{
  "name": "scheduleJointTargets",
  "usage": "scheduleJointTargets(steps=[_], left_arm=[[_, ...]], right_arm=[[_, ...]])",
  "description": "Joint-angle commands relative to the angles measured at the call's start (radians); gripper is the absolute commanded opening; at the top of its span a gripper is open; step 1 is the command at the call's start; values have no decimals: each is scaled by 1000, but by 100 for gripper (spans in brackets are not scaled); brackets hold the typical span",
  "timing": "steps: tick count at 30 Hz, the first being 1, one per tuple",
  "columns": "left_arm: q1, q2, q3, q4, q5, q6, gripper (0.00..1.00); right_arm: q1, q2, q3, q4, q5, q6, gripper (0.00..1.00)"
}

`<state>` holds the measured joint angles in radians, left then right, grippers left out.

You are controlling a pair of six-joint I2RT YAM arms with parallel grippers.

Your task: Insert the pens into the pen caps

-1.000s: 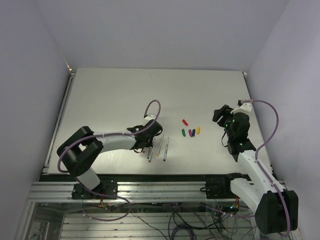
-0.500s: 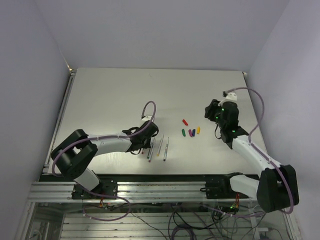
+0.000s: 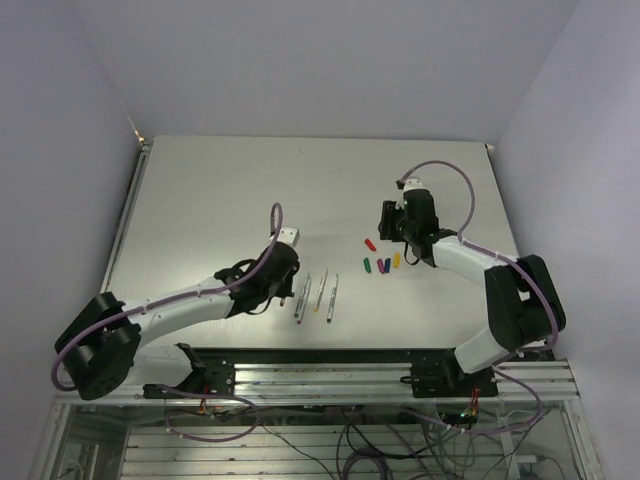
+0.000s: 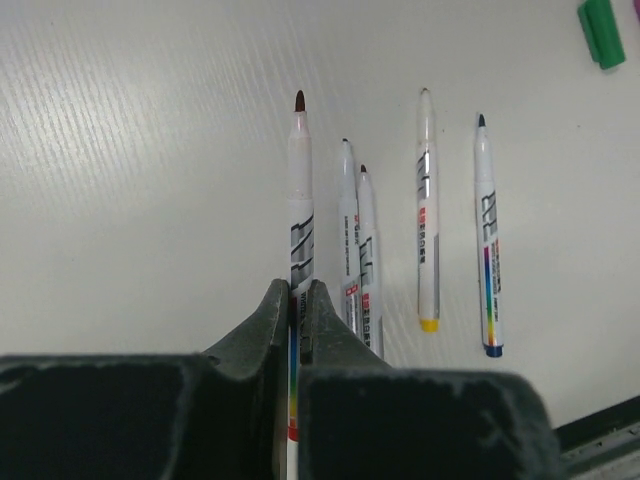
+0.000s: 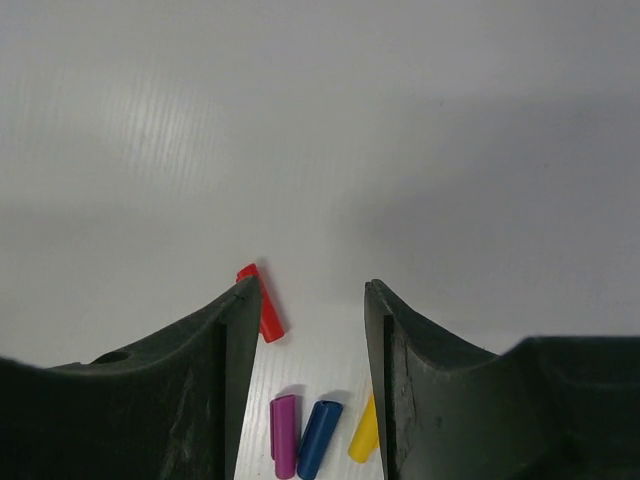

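Left gripper clenched on red-tip pen, lower centre of frame; tip points away, exposed for capping. Four other pens lie parallel on counter. Right gripper released, jaws spread. Red cap at centre left, likely matching pick; remaining caps at bottom edge.

The table was flat and pale grey, with thin lines running across its top. Plain walls in a soft purple-white stood on three sides: the back wall, the left wall and the right wall. A metal rail ran down the table's left edge. A silver metal frame sat along the near edge, and tangled wires hung under it. The light was soft and even.
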<state>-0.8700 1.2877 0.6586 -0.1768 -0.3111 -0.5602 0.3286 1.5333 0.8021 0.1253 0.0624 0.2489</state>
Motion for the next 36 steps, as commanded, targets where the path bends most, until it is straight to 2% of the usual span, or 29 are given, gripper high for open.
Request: scheduleJointTargets(steps=[1,14,23,36], left_arm=[[12,-82,-49,61,51,14,7],[21,-167,-134,235,182,40,7],[21,-184,-159,320,253,49,7],[23,-169,-156,323,264,53,7]], right_arm=[[7,58,31,-7,-78,-20,46],[45,129,64,-19,-137,-65,46],[73,190,96,-60,-68,-79,46],[111,246,122,-99,30,-75,45]])
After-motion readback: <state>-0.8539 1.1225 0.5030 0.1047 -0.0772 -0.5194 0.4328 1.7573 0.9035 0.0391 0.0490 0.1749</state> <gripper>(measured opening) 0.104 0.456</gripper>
